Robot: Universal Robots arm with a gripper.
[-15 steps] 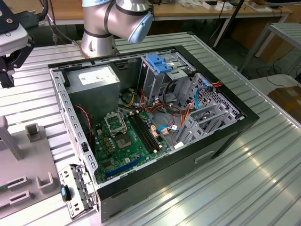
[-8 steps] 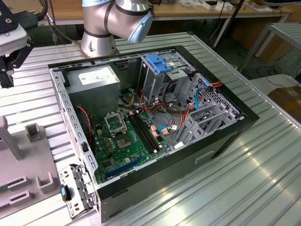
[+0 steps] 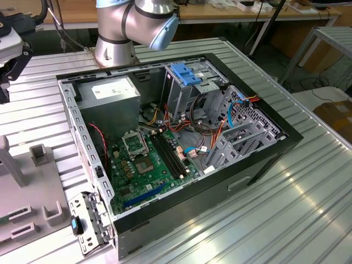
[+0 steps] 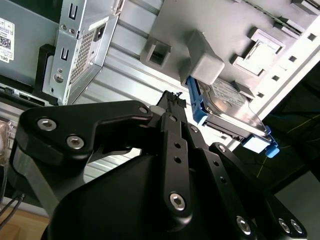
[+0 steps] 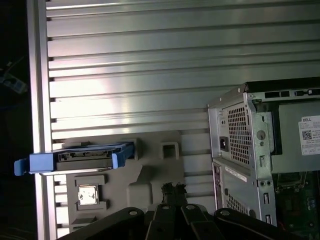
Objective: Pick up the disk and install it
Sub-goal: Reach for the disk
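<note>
One disk (image 5: 82,156) on edge, tab (image 5: 20,166) away from case (image 5: 250,145)

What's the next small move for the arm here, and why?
Probably shift the end effector across toward the disk. The disk stands on edge in the grey holder beside the computer case, and the end effector is empty and apart from it.
</note>
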